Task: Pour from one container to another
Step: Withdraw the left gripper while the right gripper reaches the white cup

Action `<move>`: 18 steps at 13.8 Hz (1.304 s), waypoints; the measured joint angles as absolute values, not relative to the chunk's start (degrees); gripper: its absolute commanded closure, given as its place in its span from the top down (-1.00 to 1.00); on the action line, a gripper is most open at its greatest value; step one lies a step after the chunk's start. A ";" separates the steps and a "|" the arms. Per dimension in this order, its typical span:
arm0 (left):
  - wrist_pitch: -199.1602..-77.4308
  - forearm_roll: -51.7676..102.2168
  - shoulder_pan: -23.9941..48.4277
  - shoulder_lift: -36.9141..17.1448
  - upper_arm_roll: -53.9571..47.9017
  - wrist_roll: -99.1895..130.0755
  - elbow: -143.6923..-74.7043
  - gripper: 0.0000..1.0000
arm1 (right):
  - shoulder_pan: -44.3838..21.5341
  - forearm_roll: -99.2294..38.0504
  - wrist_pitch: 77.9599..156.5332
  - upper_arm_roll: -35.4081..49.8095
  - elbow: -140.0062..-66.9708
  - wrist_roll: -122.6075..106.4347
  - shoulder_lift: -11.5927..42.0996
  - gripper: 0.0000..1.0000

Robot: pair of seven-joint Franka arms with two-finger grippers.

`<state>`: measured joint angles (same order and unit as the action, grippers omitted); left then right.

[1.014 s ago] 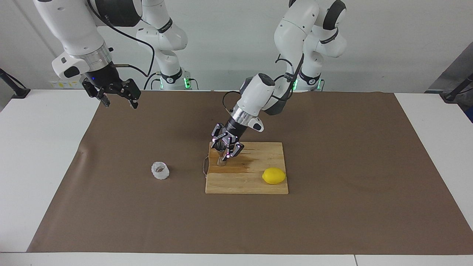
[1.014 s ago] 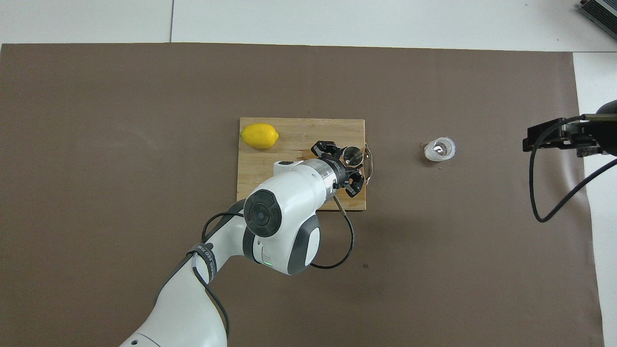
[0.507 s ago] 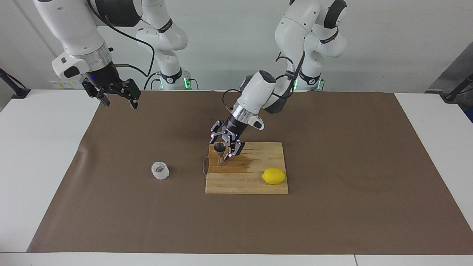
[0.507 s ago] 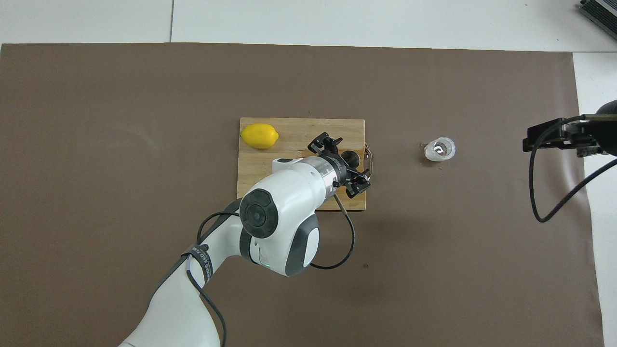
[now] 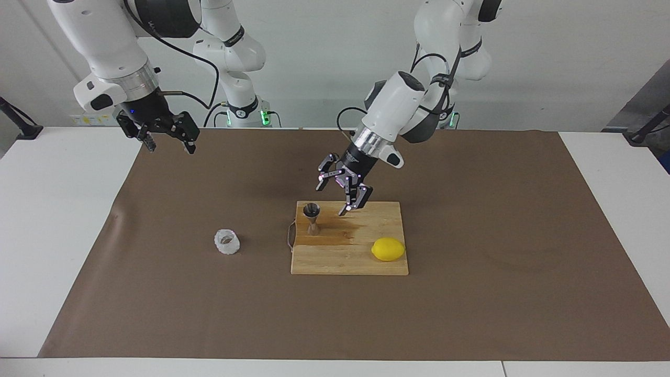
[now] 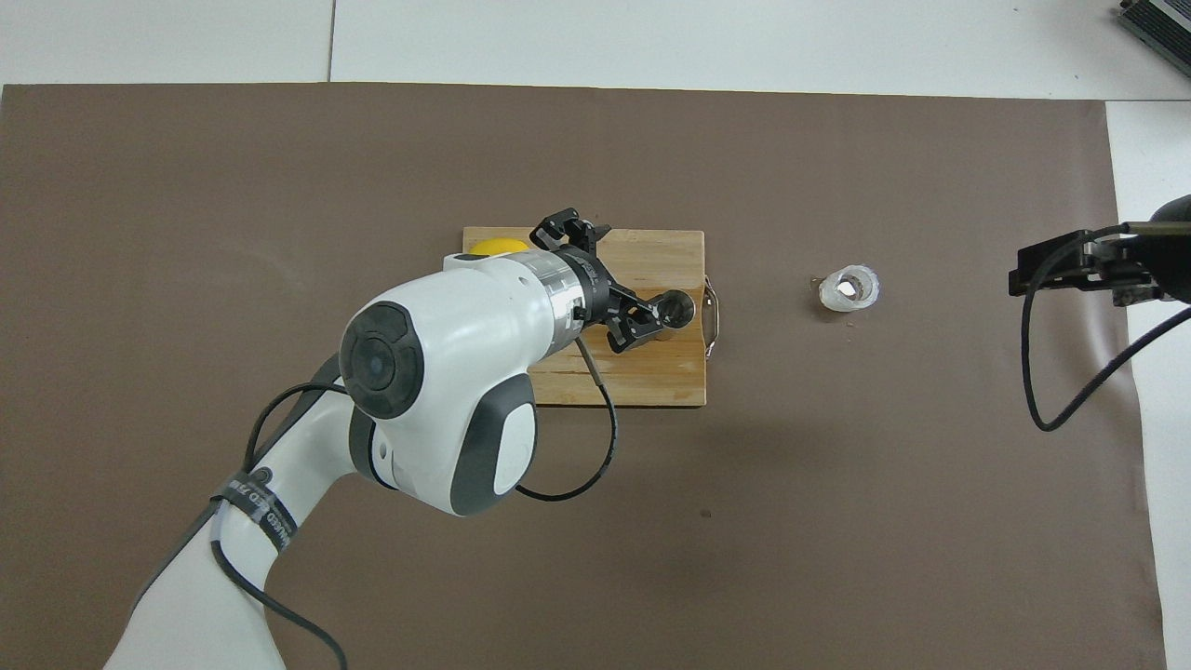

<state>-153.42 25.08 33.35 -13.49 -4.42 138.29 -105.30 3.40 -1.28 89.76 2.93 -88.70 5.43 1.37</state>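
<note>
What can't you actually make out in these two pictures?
- Small yellow lemon: in the overhead view the left arm covers most of it.
- Contents of the squat clear faceted glass cup: too small in both views.
- Inside of the small steel hourglass jigger: dark, level unreadable.

It was a robotics lab. Two white arms (image 5: 398, 112) were mounted at a white table (image 5: 57, 220) covered by brown paper (image 5: 497, 220), against a bare wall (image 5: 549, 57).
</note>
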 measured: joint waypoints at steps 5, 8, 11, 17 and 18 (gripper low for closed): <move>-142.08 17.97 26.65 -11.20 -4.21 125.23 -104.63 1.00 | 3.35 -1.28 89.51 3.21 -88.90 -9.69 1.34 1.00; -136.94 14.45 22.39 -10.31 -4.12 117.29 -104.05 1.00 | 3.82 -1.28 94.97 3.05 -92.57 -24.72 0.63 1.00; -132.54 14.27 17.02 -9.93 -4.05 105.36 -103.86 1.00 | 4.94 -1.43 103.75 2.96 -99.75 -39.14 -0.47 1.00; -126.89 11.76 9.88 -8.38 -2.73 81.07 -103.32 1.00 | 9.16 -16.86 118.87 2.90 -112.81 -68.99 0.64 1.00; -125.88 11.56 8.28 -7.46 -2.52 75.63 -103.10 1.00 | 10.92 -21.13 121.04 2.85 -114.02 -76.58 2.30 1.00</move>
